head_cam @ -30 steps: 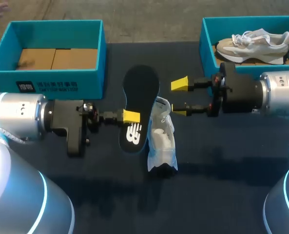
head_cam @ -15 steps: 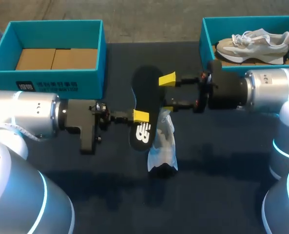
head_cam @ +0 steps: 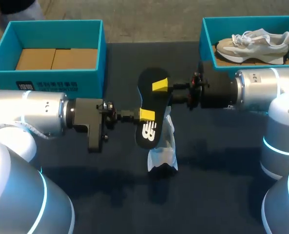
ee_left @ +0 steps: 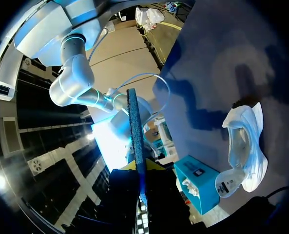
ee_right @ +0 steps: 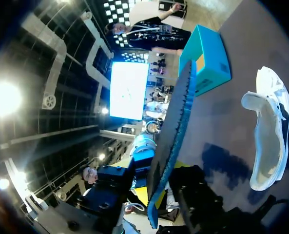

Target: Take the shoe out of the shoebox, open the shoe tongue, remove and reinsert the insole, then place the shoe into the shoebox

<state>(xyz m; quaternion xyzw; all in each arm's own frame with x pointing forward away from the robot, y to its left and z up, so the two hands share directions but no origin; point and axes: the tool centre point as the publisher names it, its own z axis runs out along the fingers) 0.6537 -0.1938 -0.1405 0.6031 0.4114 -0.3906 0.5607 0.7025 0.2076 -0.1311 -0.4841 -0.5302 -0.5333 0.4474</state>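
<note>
**Setting.** I was working at a robotics lab bench. My silver left arm (head_cam: 32, 114) and right arm (head_cam: 266, 87) extended over a dark table (head_cam: 222, 195) carrying test items: left shoebox (head_cam: 47, 75) and right shoebox (head_cam: 205, 44), both teal.

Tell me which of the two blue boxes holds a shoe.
The far-right box: a pale sneaker lies in it. The far-left box shows only brown cardboard.
</note>
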